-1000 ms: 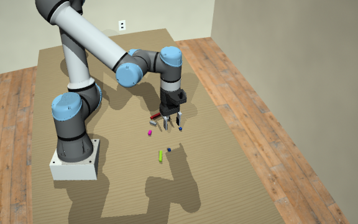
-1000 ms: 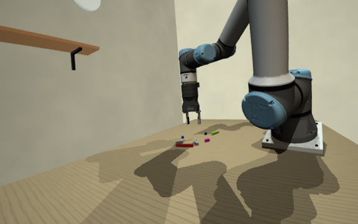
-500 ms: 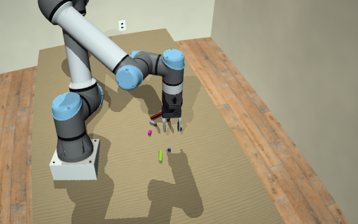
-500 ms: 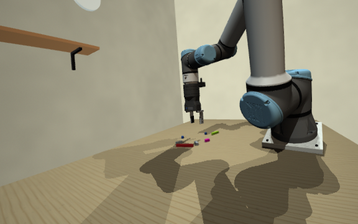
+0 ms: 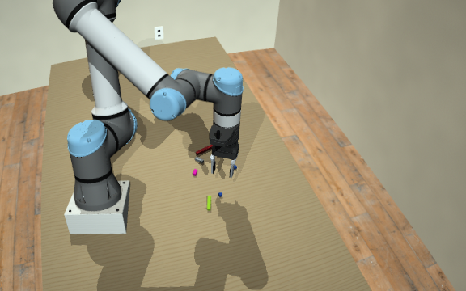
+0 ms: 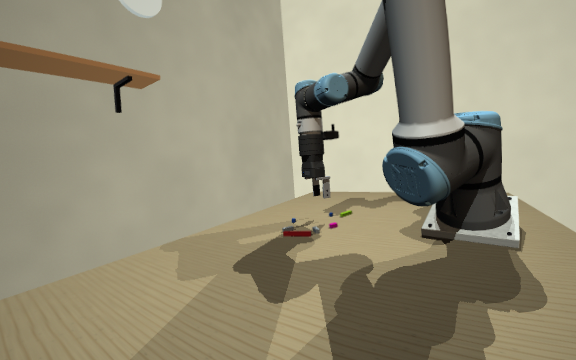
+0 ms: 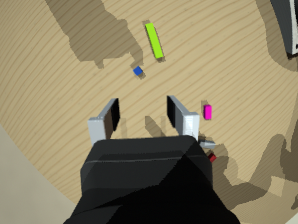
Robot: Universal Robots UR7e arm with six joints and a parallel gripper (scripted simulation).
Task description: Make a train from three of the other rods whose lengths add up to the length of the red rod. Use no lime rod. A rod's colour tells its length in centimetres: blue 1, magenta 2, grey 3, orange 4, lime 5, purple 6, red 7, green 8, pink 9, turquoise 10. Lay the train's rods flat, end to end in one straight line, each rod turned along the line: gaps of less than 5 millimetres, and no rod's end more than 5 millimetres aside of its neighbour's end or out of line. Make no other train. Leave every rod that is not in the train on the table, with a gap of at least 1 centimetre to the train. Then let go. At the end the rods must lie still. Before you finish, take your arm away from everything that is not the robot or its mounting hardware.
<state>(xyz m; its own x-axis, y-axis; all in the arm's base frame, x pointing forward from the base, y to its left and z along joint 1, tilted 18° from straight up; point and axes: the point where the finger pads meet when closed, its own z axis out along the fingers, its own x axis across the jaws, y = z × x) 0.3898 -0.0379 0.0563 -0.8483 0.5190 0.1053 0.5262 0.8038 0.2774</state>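
From the top view, the gripper (image 5: 222, 167) hung above the tabletop (image 5: 281, 226) with its fingers spread wide apart and nothing between them. The red rod (image 5: 203, 149) lay partly hidden behind the gripper body, with the grey rod (image 5: 199, 161) just beside its lower end and the magenta rod (image 5: 195, 172) a little further toward the camera. One blue rod (image 5: 235, 166) showed beside the right-hand finger, another blue rod (image 5: 220, 195) lay near the lime rod (image 5: 209, 202). In the exterior view, the gripper (image 6: 322, 190) stood well clear of the tabletop (image 6: 118, 310), pointing straight down; the red rod (image 6: 297, 233) lay flat with the grey rod (image 6: 315, 229) at its end, the magenta rod (image 6: 333, 225) close by, and the lime rod (image 6: 346, 213) further back. In the wrist view, the gripper (image 7: 143, 115) had empty space between its fingers, the lime rod (image 7: 154, 40) and a blue rod (image 7: 139, 71) ahead, the magenta rod (image 7: 208, 112) just off the right-hand finger.
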